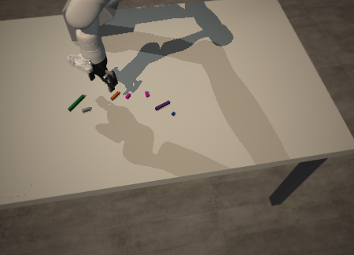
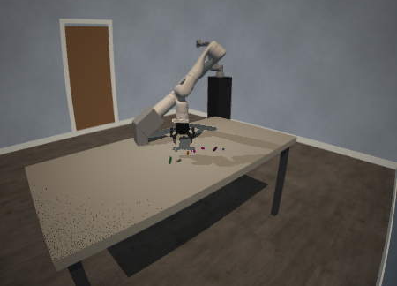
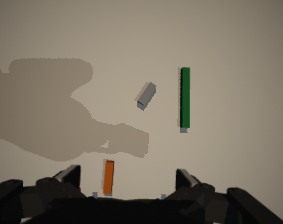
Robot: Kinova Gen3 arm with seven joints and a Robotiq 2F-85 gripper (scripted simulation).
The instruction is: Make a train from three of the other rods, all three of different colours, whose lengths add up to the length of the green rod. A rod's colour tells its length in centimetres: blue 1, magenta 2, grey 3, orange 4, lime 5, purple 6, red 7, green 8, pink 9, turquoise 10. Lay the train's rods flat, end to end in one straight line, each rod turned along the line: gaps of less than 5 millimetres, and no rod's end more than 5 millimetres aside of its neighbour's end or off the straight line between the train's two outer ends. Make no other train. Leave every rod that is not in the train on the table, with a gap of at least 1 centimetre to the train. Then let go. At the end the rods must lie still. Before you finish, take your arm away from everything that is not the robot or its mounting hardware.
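My gripper (image 1: 101, 83) (image 2: 183, 140) (image 3: 128, 178) is open and empty above the table, just behind the orange rod in the top view. The orange rod (image 1: 115, 95) (image 2: 187, 153) (image 3: 108, 177) lies flat, seen between the fingers in the wrist view. The green rod (image 1: 76, 102) (image 2: 170, 160) (image 3: 185, 97) lies at the left in the top view, with the grey rod (image 1: 86, 109) (image 2: 178, 161) (image 3: 146, 94) beside it at an angle. One magenta rod (image 1: 128, 95) (image 2: 194, 151) lies right of the orange one, another magenta rod (image 1: 147, 94) (image 2: 203, 148) further right. The purple rod (image 1: 162, 105) (image 2: 214, 148) and blue rod (image 1: 173, 113) (image 2: 223, 149) lie rightmost. All lie apart.
The rods lie on a large beige table (image 1: 299, 107) (image 2: 110, 186). The arm reaches in from the back edge in the top view, and its shadows fall across the table. A black pedestal (image 2: 219, 98) stands behind the table in the exterior view.
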